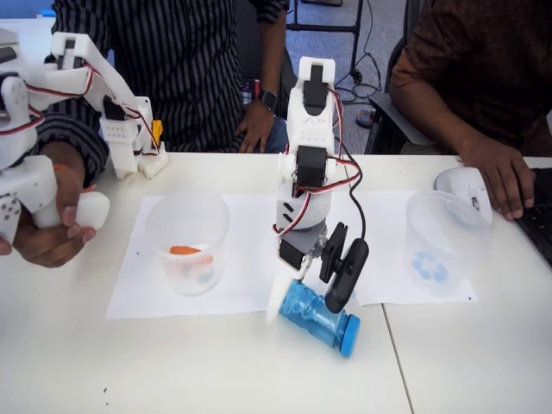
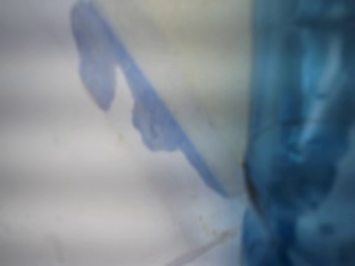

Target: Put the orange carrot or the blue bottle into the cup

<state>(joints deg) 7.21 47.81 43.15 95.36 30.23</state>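
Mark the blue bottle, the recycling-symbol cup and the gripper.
blue bottle (image 1: 312, 314): fixed view, ribbed body.
cup (image 1: 444, 233): fixed view, clear side wall above the symbol.
gripper (image 1: 306, 297): fixed view, midway between fingertips.

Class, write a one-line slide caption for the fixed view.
Gripper closes around the lying blue bottle, between two clear cups on paper sheets.

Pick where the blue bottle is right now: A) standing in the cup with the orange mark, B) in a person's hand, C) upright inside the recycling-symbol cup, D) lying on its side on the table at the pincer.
D: the blue bottle lies on its side on the table, with the pincer down around it, apart from both cups.
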